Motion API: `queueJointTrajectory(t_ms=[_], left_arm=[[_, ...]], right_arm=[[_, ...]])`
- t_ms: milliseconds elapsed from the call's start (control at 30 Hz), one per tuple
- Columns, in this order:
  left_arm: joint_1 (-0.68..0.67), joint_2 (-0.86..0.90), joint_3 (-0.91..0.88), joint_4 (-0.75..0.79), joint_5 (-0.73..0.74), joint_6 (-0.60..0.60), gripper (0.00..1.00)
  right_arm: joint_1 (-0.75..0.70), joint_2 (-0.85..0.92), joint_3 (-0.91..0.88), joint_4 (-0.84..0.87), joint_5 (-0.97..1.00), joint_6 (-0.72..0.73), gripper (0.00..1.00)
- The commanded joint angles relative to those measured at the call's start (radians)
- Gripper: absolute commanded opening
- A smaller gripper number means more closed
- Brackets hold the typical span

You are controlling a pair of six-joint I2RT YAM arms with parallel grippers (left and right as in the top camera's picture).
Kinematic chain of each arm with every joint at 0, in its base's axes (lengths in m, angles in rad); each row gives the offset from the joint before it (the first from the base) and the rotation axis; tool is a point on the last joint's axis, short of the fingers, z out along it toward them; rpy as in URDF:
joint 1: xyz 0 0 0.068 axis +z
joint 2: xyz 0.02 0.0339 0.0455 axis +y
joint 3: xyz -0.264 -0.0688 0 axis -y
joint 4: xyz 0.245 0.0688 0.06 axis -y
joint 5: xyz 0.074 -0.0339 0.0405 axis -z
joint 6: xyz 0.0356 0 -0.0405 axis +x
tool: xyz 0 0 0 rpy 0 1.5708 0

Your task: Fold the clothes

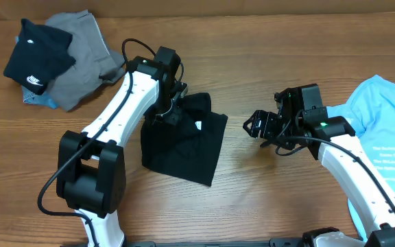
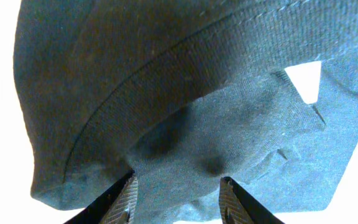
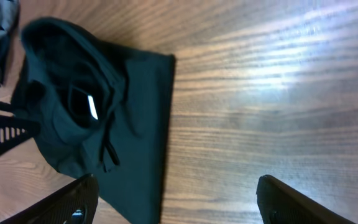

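Observation:
The black T-shirt lies folded into a rough rectangle in the middle of the wooden table. Its top left part is bunched and slightly raised. My left gripper is raised at that bunched corner. In the left wrist view the fabric fills the frame, and the fingers stand apart with a fold of cloth between them. My right gripper is open and empty, to the right of the shirt over bare wood. In the right wrist view its fingers are wide apart and the shirt's right edge is at left.
A pile at the back left holds a black garment with a white swoosh logo, a grey garment and a bit of light blue cloth. A light blue printed T-shirt lies at the right edge.

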Motion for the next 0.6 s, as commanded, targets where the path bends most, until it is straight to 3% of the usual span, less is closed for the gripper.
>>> queueJointTrajectory(t_ms=[0, 133, 267, 400, 567], left_arm=[[-0.008, -0.02, 0.036, 0.011, 0.026, 0.016, 0.47], [-0.01, -0.037, 0.059, 0.104, 0.103, 0.039, 0.51], [-0.034, -0.03, 0.059, 0.19, 0.174, 0.045, 0.48], [-0.062, -0.021, 0.058, 0.164, 0.124, 0.066, 0.47], [-0.08, -0.021, 0.047, 0.086, 0.001, 0.094, 0.59]], right_arm=[[-0.001, -0.016, 0.012, 0.036, -0.01, -0.007, 0.85], [-0.001, -0.01, 0.012, 0.104, -0.042, -0.003, 0.84], [-0.001, 0.005, 0.012, 0.111, -0.042, -0.003, 0.84], [-0.001, 0.017, 0.011, 0.085, -0.043, -0.003, 0.84], [-0.001, 0.018, 0.011, 0.063, -0.042, -0.006, 0.84]])
